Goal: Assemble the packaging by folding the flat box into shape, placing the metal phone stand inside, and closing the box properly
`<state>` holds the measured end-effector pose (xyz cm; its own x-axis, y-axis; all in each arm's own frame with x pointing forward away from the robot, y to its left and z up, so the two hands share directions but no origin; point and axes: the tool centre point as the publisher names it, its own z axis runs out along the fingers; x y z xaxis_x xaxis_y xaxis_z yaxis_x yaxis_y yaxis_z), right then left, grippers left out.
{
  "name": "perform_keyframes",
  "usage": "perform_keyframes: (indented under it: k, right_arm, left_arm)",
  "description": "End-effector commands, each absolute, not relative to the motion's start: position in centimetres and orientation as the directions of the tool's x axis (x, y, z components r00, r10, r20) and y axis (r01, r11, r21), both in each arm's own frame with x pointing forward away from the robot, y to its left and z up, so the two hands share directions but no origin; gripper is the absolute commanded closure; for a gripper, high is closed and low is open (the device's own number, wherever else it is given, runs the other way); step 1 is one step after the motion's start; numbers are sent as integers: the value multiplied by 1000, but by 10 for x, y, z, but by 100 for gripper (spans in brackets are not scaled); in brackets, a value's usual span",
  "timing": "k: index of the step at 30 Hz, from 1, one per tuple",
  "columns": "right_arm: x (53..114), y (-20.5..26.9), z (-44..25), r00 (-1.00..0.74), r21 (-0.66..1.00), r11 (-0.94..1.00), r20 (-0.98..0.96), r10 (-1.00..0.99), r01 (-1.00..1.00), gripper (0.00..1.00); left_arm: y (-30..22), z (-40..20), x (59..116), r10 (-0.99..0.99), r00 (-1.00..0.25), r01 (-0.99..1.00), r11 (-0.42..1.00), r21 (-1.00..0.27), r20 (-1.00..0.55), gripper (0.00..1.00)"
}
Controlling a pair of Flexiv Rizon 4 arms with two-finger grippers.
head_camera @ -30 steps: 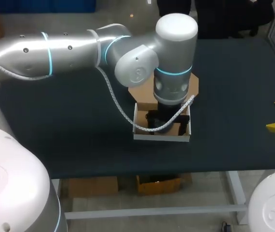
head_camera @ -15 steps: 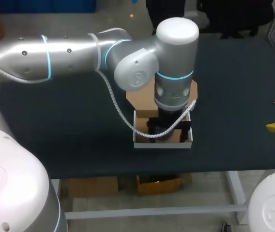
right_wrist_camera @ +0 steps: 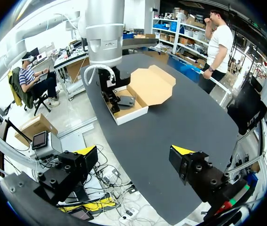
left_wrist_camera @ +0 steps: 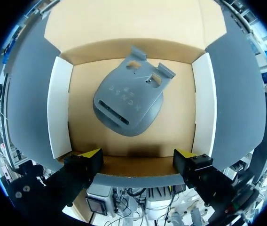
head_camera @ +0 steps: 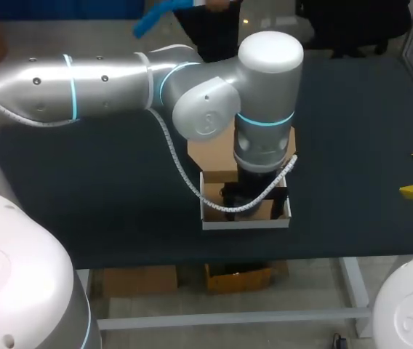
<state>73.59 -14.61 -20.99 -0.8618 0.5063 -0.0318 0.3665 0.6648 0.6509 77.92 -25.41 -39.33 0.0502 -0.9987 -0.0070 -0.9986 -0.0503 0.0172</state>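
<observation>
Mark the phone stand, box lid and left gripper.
phone stand [left_wrist_camera: 129,106], left wrist view, middle of its plate
box lid [right_wrist_camera: 154,87], right wrist view, flap's centre
left gripper [left_wrist_camera: 138,154], left wrist view, between fingertips

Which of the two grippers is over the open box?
The left gripper, open above the phone stand; the right gripper is far aside.

My left arm enters from the left and reaches past the middle, its wrist turned straight down. My left pincer points downward, its yellow fingertips spread wide apart. My right pincer sits far out to the right, fingers likewise spread and level with each other.
</observation>
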Motion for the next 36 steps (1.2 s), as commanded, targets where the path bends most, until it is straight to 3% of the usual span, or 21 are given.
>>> perform_keyframes:
  k: [1, 15, 36]
  right_arm:
    - [735, -147, -209, -863, 653, 664, -31, 505, 365, 0]
    - [735, -147, -209, -863, 653, 664, -31, 505, 365, 0]
    - [735, -147, -209, -863, 653, 664, -31, 505, 365, 0]
  left_arm:
    - [-256, -393, 781, -998, 69, -998, -69, -9, -11, 0]
    - [-238, -341, 789, -999, 27, -996, -31, -88, 44, 0]
    - [-160, -302, 829, -981, -80, -989, 56, -134, 176, 0]
